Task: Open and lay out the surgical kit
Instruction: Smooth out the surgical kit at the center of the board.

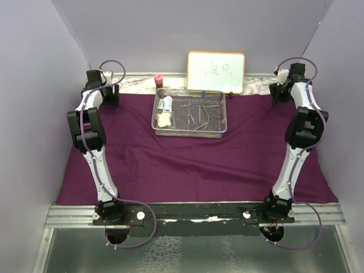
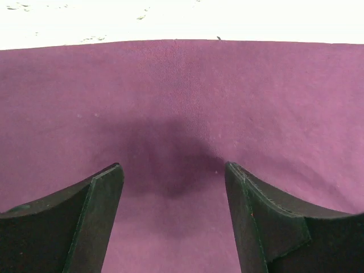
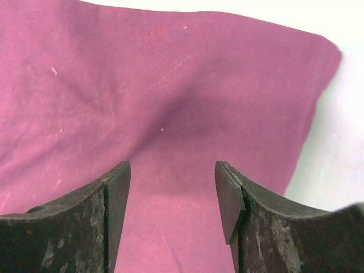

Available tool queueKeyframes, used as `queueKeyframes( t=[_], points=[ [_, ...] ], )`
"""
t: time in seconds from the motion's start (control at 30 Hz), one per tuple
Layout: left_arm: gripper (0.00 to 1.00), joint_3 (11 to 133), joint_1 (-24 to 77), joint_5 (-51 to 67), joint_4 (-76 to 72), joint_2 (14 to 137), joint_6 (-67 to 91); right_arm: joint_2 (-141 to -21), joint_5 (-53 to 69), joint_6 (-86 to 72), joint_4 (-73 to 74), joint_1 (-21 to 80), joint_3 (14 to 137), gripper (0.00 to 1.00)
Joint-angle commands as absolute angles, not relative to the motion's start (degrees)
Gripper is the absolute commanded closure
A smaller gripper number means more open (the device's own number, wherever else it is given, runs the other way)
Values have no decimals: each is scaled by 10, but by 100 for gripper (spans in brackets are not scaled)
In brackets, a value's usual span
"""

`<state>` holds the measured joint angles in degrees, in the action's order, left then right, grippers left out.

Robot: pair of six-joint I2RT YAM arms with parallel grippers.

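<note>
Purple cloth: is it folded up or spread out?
Spread out. The cloth lies flat and wide, with the tray sitting uncovered on top.

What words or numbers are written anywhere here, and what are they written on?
On the whiteboard: two dark handwritten marks, too small and blurred to read.
On the white packets in the mesh tray: any print is too small to read.
On the pink-capped bottle: no label can be made out.
On the purple cloth: no text.
</note>
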<state>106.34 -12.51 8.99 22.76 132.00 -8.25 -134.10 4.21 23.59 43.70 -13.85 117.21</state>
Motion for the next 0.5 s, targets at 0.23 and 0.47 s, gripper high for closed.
queueKeyframes(
  t=[0.23,0.47],
  points=[
    [20,944,-128,145,216,1133,-111,-1152,126,253,376,-140,996,38],
    [20,737,-128,166,226,981,-203,-1007,169,315,370,-141,794,38]
  ],
)
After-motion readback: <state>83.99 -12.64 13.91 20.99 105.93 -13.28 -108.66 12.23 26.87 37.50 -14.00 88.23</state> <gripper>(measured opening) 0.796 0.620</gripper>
